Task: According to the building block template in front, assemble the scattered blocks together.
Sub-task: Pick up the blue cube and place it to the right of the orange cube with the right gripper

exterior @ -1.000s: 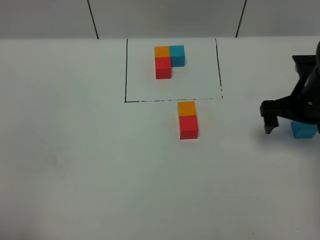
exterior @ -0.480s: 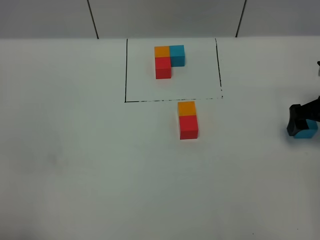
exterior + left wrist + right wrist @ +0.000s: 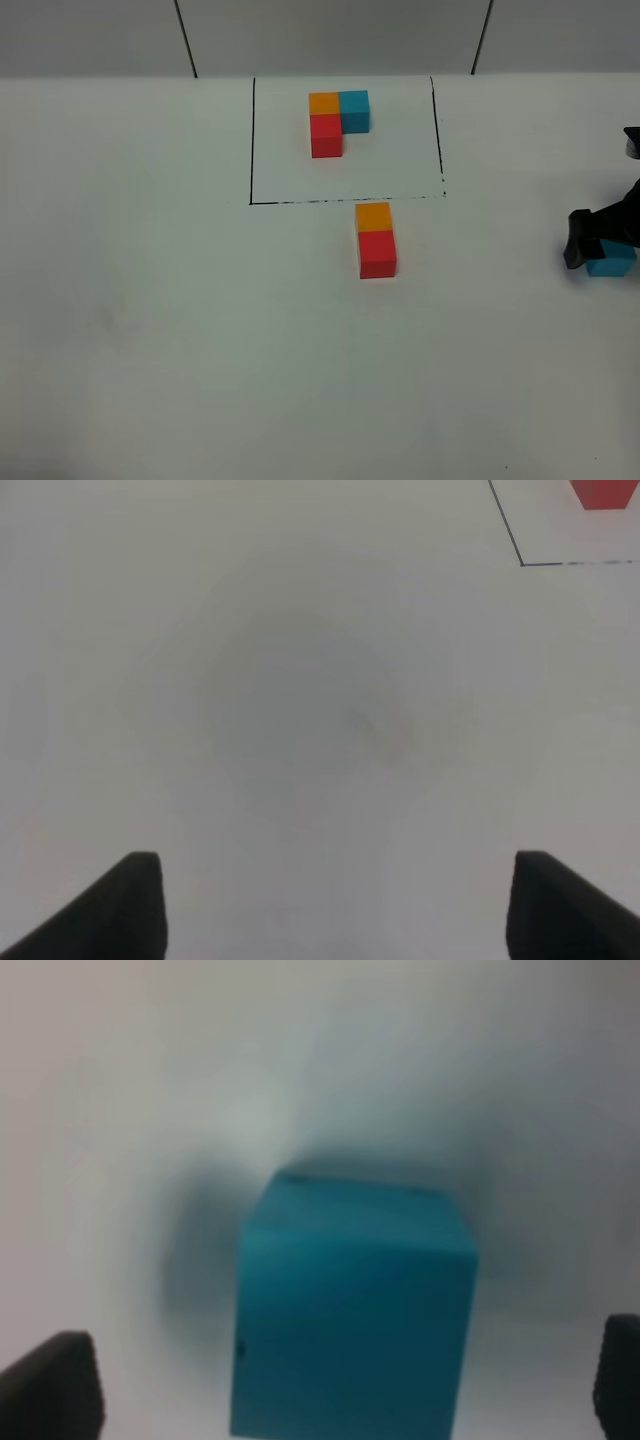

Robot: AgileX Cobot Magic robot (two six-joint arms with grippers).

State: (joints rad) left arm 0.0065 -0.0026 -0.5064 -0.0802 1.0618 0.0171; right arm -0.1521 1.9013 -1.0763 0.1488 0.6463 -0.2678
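Cyan-blue cube (image 3: 612,264) sat far right on the white table (image 3: 150,330), between the wide-spread jaws of the right gripper (image 3: 335,1390). Orange cube (image 3: 373,217) and red cube (image 3: 377,253) lay touching, well apart from it, just outside the black outline (image 3: 252,140) around the template (image 3: 338,120). Left gripper (image 3: 345,905) hung spread too, over the tabletop.

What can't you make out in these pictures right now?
Blue block: exterior view, partly hidden by the right hand.
Left hand: outside the exterior view; its wrist view shows only fingertips.
Template: left wrist view, edge leaves a red corner.
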